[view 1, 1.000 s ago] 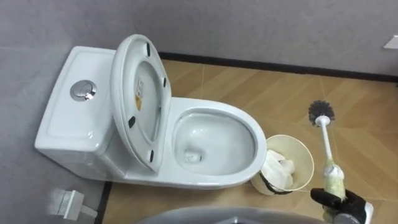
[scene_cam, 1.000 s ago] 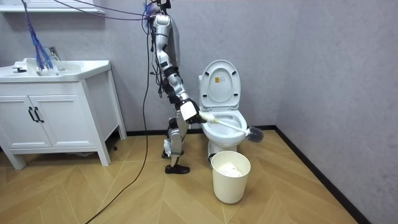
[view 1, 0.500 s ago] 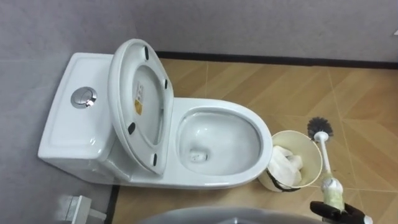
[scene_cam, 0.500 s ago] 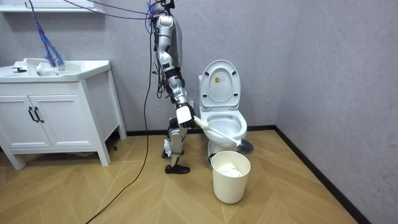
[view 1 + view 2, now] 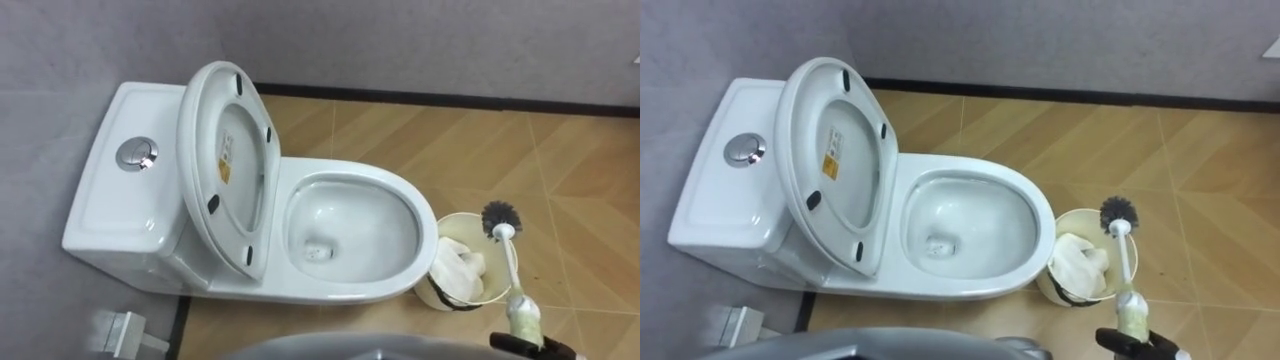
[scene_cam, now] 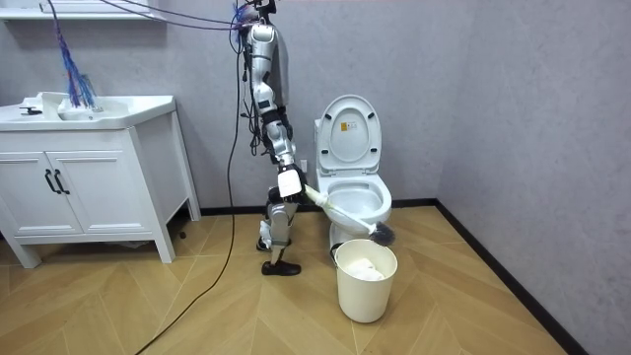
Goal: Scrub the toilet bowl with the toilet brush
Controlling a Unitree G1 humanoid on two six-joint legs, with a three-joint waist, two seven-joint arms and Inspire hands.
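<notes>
Brush (image 5: 500,218): round dark bristle head, thin white stem | right hand (image 5: 530,350) gripping its pale handle | by round cream bin (image 5: 462,215)

We've got the right arm hanging down with the elbow bent, forearm angled forward, and the right hand (image 5: 525,349) low by the hip, wrapped round the brush (image 5: 514,268), body upright.

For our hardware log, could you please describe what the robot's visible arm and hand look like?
The right hand is black in the eye views; in the room view its back carries a white tag. The right arm is slim and jointed, silver-grey segments alternating with black ones, and a dark cable hangs beside it.
</notes>
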